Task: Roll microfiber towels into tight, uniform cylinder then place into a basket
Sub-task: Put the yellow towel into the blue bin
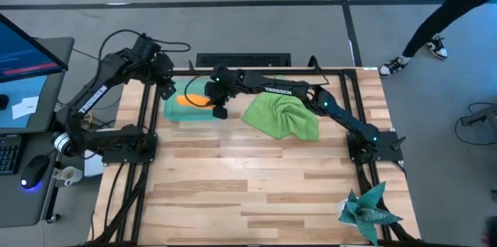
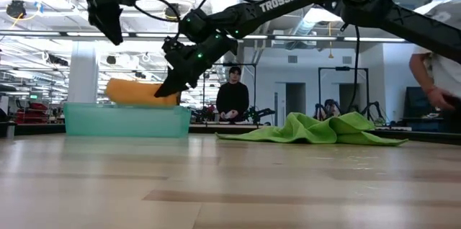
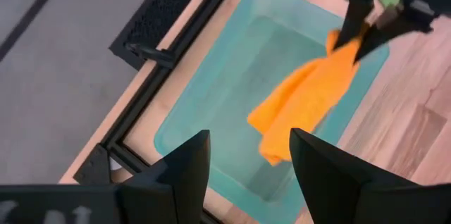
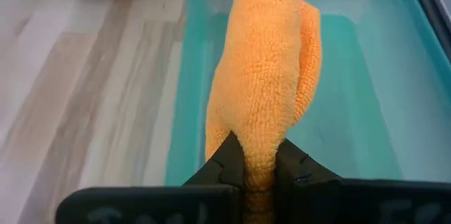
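Observation:
The orange towel [image 1: 193, 99], bunched into a long loose roll, lies over the mint-green basket [image 1: 177, 112] at the table's far left. My right gripper [image 1: 217, 104] is shut on the towel's right end at the basket's right wall. My left gripper [image 3: 246, 159] is open and empty, hovering above the basket's far left corner [image 1: 166, 84]. The lime green towel [image 1: 281, 116] lies crumpled on the table, right of the basket. In the low view the orange towel [image 2: 135, 91] shows just above the basket's rim [image 2: 126, 106]. My right gripper pinches the orange towel's right end [image 4: 259, 155] between its two fingers, several bunched layers together. The fingers slant down from the table's right, in line with the roll. The roll [image 3: 303, 104] stretches away over the basket's inside; whether its free end touches the floor I cannot tell.
A dark teal spiky cloth [image 1: 370, 208] lies at the table's near right corner. Black frame rails [image 1: 147, 123] run along the table's sides and back. Bare wood [image 1: 248, 185] fills the near half. A person [image 2: 232, 99] shows beyond the table, another [image 1: 435, 22] walks past.

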`<state>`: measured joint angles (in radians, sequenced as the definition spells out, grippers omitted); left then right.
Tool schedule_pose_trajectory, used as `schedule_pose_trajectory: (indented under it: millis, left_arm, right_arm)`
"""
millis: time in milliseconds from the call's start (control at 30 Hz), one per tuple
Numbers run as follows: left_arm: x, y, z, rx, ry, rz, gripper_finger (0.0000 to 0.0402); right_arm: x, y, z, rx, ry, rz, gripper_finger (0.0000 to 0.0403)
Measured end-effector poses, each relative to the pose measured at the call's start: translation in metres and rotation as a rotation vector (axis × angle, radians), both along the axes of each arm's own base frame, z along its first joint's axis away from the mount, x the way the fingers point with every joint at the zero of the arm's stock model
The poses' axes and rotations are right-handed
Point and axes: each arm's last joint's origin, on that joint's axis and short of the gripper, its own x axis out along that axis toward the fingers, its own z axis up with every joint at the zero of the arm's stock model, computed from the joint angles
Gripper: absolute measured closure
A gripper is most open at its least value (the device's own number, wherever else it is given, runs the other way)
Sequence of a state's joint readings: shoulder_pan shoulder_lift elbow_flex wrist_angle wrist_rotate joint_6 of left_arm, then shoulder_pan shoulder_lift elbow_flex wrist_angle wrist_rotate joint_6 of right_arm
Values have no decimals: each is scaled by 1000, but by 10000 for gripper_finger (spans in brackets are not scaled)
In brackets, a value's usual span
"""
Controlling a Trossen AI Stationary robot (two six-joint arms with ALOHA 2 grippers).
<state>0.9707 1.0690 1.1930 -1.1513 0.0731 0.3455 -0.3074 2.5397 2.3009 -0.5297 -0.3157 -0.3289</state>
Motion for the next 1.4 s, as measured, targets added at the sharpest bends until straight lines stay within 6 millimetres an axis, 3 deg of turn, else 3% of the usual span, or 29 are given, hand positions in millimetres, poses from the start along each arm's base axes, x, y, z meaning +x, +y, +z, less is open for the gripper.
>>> schedule_pose_trajectory:
  millis: [167,467,900,1100,1267,1400]
  left_arm:
    - [-4,-6,4,10,-26,24,215]
    - [-3,-5,2,-6,-19,30,215]
    - [-3,-5,2,-5,-18,28,215]
    - [-3,-5,2,-2,-15,21,215]
    - [-3,-5,2,-2,-15,21,215]
    - [-3,-5,2,-2,-14,21,215]
  right_arm:
    - [2,8,-1,-55,17,6,359]
    - [-3,4,-5,-80,81,-24,358]
    - [1,17,-6,-152,78,49,327]
    - [5,31,-6,-175,72,95,269]
    - [5,31,-6,-215,88,59,201]
    - [5,31,-6,-226,92,48,169]
